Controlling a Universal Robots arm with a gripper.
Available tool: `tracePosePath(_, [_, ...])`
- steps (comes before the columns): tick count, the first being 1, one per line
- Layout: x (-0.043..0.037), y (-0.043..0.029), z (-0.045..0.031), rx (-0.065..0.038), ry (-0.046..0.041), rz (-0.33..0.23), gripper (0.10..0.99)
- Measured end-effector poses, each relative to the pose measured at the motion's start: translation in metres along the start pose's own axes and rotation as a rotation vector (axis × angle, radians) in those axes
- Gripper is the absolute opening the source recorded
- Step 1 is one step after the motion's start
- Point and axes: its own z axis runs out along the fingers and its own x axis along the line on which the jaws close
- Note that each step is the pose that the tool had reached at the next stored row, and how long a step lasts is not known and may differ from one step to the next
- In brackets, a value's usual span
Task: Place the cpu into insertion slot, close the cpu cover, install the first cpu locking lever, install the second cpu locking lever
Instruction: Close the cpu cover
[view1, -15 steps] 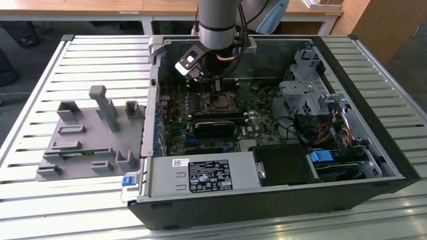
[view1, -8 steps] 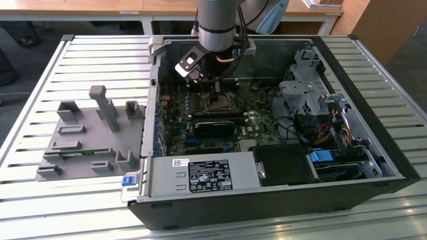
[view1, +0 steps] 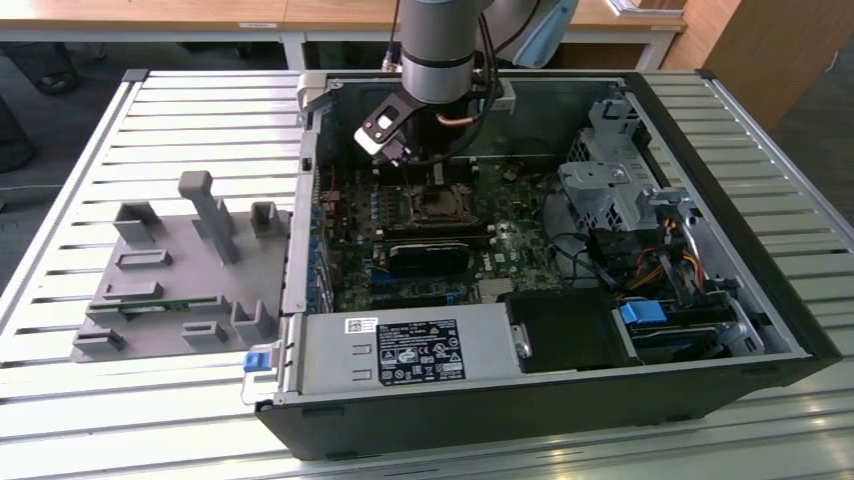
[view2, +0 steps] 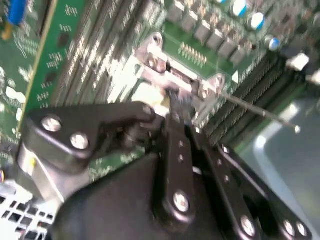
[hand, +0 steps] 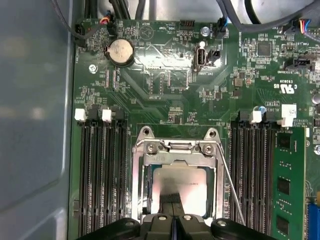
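The cpu (hand: 187, 182) shows its dull silver top in the insertion slot (hand: 141, 200) on the green board. The cpu cover (hand: 176, 159), a silver frame with a square window, lies around it, hinged at its far end. My gripper (hand: 171, 199) is shut, empty, its black fingertips together over the cpu's near edge. In the second wrist view the gripper (view2: 177, 102) points at the cpu cover (view2: 150, 60). One thin locking lever (hand: 231, 187) slants free beside the socket, its rod (view2: 260, 112) sticking out. In the exterior view the gripper (view1: 400, 158) hangs just behind the insertion slot (view1: 438, 205).
Black memory slots (hand: 100, 175) flank the socket, and a green memory module (hand: 287, 185) stands in one. The open computer case (view1: 747, 300) holds a drive cage and cables at the exterior view's right. A grey fixture (view1: 187, 270) lies at the exterior view's left.
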Motion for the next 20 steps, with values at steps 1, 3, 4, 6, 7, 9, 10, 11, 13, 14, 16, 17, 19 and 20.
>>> tracePosePath(1, [0.0003,0.0003,-0.0007,-0.001,0.0016,0.000,0.106])
tracePosePath(3, [0.0002,0.0004,-0.0061,-0.001,0.0013,0.000,0.106])
tracePosePath(4, [0.0000,0.0004,-0.0098,0.000,0.0001,0.000,0.106])
tracePosePath(6, [0.0000,0.0005,-0.0137,0.000,0.0003,0.000,0.106])
tracePosePath(7, [0.0001,0.0008,-0.0136,0.000,0.0006,0.000,0.106])
tracePosePath(9, [0.0000,0.0022,-0.0137,0.000,0.0002,0.000,0.106])
tracePosePath(10, [0.0000,0.0030,-0.0137,0.000,0.0002,0.000,0.106])
tracePosePath(11, [0.0000,0.0037,-0.0136,0.000,0.0003,0.000,0.106])
tracePosePath(13, [0.0000,0.0056,-0.0136,0.001,0.0002,0.000,0.106])
tracePosePath(14, [0.0000,0.0066,-0.0136,0.001,0.0002,0.000,0.106])
tracePosePath(16, [0.0000,0.0085,-0.0135,0.000,0.0007,0.000,0.106])
tracePosePath(17, [0.0000,0.0097,-0.0135,0.001,0.0005,0.000,0.106])
tracePosePath(19, [0.0000,0.0114,-0.0134,0.000,0.0006,0.000,0.106])
tracePosePath(20, [0.0000,0.0115,-0.0134,0.000,0.0008,0.000,0.106])
